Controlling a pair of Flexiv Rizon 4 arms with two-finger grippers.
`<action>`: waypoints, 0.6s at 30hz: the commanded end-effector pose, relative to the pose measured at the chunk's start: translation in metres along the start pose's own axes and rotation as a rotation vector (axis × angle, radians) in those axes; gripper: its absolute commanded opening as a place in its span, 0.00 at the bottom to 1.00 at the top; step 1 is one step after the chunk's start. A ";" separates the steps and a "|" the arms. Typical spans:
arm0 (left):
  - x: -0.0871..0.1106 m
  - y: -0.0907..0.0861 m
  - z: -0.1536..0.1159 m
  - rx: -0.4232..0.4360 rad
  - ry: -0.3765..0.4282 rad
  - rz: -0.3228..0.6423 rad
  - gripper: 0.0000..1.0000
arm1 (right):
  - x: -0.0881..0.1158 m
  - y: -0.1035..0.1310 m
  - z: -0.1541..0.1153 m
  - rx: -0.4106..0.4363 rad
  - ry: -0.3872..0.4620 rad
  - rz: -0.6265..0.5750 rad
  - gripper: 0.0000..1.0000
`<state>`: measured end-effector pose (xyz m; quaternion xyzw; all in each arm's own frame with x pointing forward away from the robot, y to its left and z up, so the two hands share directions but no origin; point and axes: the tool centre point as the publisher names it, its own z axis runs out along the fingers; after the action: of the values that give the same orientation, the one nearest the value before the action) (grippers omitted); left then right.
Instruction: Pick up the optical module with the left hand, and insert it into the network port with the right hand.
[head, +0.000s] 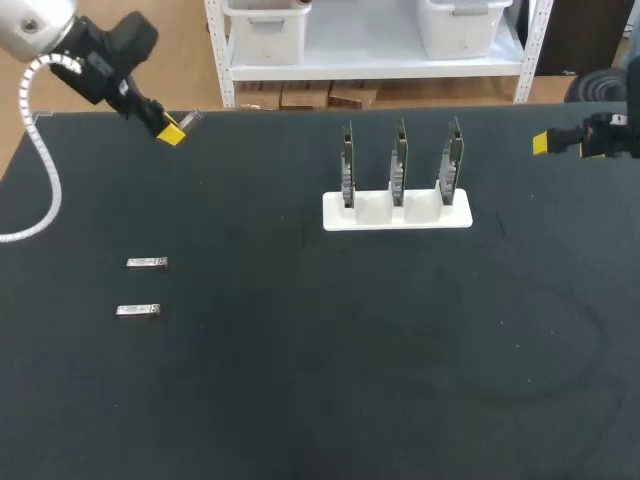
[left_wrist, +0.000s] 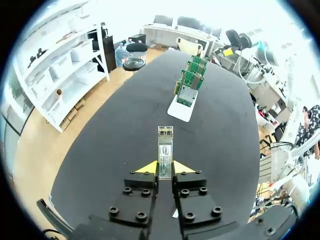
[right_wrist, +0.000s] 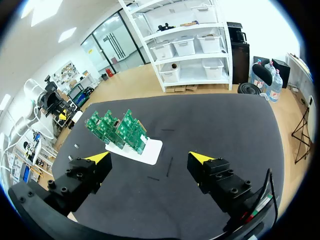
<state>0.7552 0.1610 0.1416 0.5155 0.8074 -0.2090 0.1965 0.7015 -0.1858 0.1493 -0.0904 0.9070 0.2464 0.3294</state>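
Well, my left gripper (left_wrist: 165, 169) is clamped on the module (left_wrist: 165, 150). Its long axis runs straight out from my fingertips (left_wrist: 147, 168), with the free end toward the cards (left_wrist: 189, 82) at 1 o'clock ahead, upright in their white stand (left_wrist: 180, 110). I hang over the table's (head: 300, 380) 10 o'clock corner. My right gripper (right_wrist: 152, 159), spread wide and empty, hovers at 2 o'clock. Two spare modules (head: 147, 264) lie at 9 o'clock.
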 end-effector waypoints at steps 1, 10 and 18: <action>0.008 -0.009 0.000 -0.023 -0.153 0.002 0.00 | 0.000 0.002 -0.001 0.009 0.000 0.001 1.00; 0.000 -0.024 0.002 -0.021 -0.205 -0.013 0.00 | 0.000 0.002 -0.001 0.009 0.000 0.001 1.00; -0.068 -0.063 0.008 0.131 -0.408 0.019 0.00 | 0.000 0.002 -0.001 0.009 0.000 0.001 1.00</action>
<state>0.7234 0.0916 0.1788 0.4911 0.7564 -0.3247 0.2851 0.7015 -0.1858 0.1494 -0.0904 0.9070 0.2464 0.3294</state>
